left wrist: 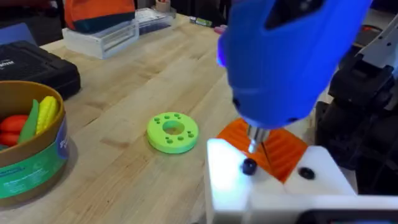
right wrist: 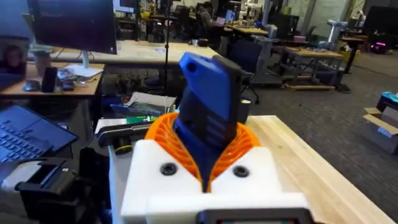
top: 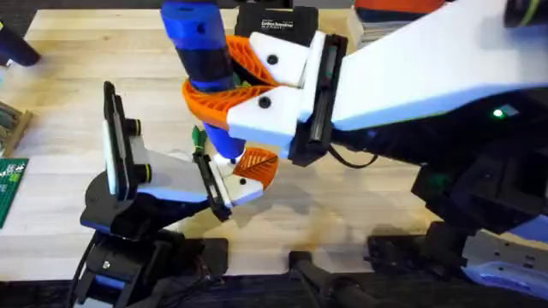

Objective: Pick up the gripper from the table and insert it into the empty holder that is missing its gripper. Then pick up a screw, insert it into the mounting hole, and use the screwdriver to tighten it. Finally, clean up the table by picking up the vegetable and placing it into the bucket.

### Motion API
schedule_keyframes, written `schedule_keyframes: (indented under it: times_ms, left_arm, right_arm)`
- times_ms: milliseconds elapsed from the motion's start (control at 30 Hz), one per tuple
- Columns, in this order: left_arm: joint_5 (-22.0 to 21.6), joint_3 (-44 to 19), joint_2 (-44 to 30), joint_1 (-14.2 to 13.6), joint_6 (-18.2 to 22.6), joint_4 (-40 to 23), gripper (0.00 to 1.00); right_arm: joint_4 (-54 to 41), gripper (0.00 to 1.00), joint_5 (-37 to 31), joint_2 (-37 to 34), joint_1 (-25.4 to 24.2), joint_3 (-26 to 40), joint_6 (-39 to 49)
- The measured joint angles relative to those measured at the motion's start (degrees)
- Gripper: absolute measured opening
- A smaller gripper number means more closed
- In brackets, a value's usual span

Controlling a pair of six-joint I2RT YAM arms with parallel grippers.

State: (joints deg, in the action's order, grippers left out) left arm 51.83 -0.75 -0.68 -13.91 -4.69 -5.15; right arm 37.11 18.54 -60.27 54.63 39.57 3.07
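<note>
Between the orange ribbed pads [right wrist: 233,146] of the right gripper [top: 244,85], clamped tight, stands the blue pen-shaped electric screwdriver [top: 204,51], upright near mid-table. Its thin metal bit [left wrist: 254,142] meets a dark screw [left wrist: 249,166] on the left gripper [top: 248,171], beside an orange wedge-shaped fingertip [left wrist: 273,149]; whether those fingers are parted I cannot tell. Farther left sit a green holed disc [left wrist: 173,131] and a brown-rimmed bucket [left wrist: 43,158] on the light wooden table [top: 360,201].
</note>
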Motion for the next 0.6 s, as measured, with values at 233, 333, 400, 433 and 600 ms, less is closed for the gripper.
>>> schedule_keyframes:
  times_ms: [233, 333, 400, 433, 600]
  left_arm:
    - [0.0, 0.0, 0.0, 0.0, 0.0, 0.0, 0.007]
    - [0.0, 0.0, 0.0, 0.0, 0.0, 0.0, 0.007]
    - [0.0, 0.0, 0.0, 0.0, 0.0, 0.0, 0.007]
    - [0.0, 0.0, 0.0, 0.0, 0.0, 0.0, 0.007]
    - [0.0, 0.0, 0.0, 0.0, 0.0, 0.0, 0.007]
  right_arm:
    - [-0.1, 0.029, 0.5, -0.3, 0.0, 0.0, 0.0]
    - [0.0, 0.029, 0.7, -0.8, 0.0, 0.0, 0.0]
    - [0.1, 0.029, 0.7, -1.2, 0.0, 0.0, 0.0]
    - [0.2, 0.029, 0.7, -1.3, 0.0, 0.0, 0.0]
    - [0.0, 0.029, 0.8, -1.5, 0.0, 0.0, 0.2]
